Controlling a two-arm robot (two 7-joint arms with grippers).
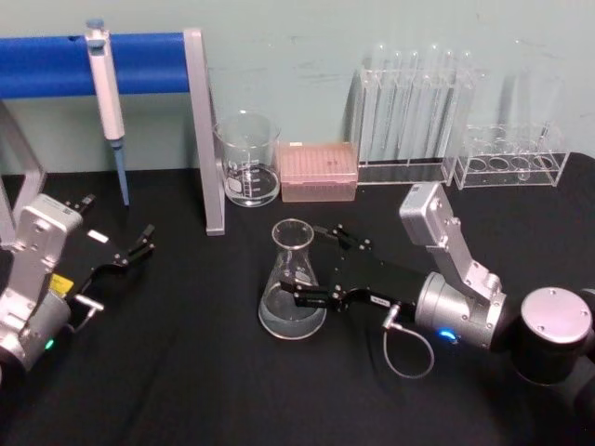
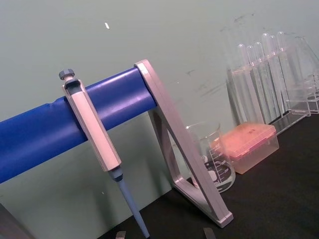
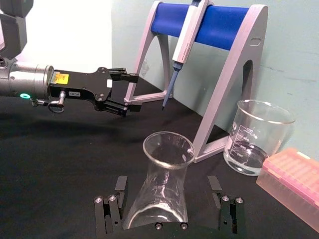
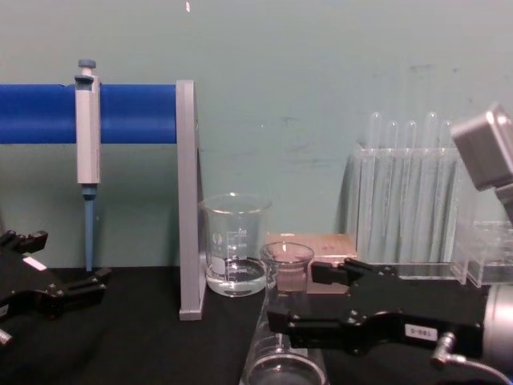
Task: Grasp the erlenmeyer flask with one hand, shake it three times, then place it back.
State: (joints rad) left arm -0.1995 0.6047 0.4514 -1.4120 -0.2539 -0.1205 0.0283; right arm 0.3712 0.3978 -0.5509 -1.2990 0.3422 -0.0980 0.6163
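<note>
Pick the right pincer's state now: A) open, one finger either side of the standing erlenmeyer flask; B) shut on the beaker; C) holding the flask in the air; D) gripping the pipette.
A: the right pincer straddles the erlenmeyer flask with gaps on both sides, and the flask's base is on the black table.

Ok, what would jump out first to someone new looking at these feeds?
The erlenmeyer flask standing mid-table, with the right gripper open, its jaws either side of the flask, not yet closed. Behind on the left, a pipette hangs on a blue bar; the left gripper idles open in front of it.
</note>
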